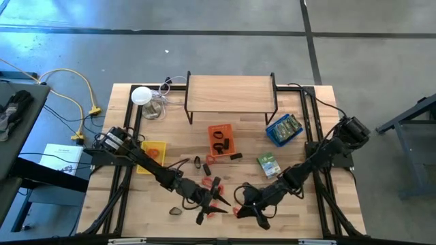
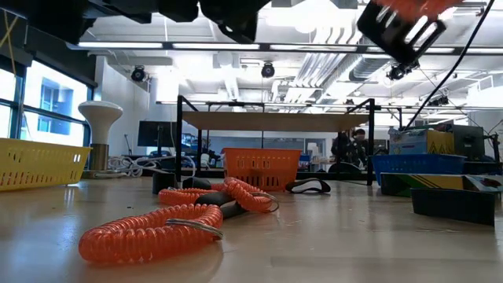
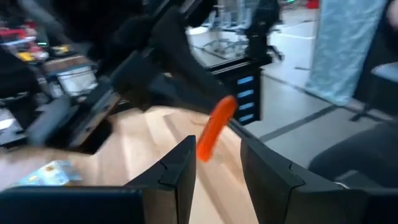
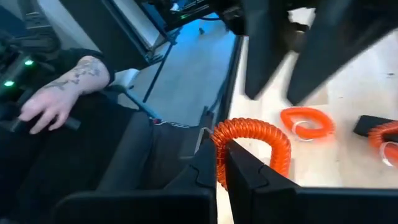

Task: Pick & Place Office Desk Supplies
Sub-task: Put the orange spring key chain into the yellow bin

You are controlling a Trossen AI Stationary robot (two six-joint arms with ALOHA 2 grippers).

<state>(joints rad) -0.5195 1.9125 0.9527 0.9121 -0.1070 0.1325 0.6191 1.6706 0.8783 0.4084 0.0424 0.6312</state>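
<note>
No writing can be read on any thing here. The left hand [image 1: 204, 209] is near the front edge of the wooden tabletop [image 1: 300, 211], its two dark fingers [image 3: 180, 171] partly apart, and I cannot tell if it holds anything. Beside it lie red-orange coiled plastic loops [image 1: 210, 184]. The right hand [image 4: 221, 165] is just right of it, fingers closed tight on one red-orange spiral cord loop [image 4: 252, 134]. Another orange loop [image 4: 306, 122] lies flat on the tabletop beyond.
</note>
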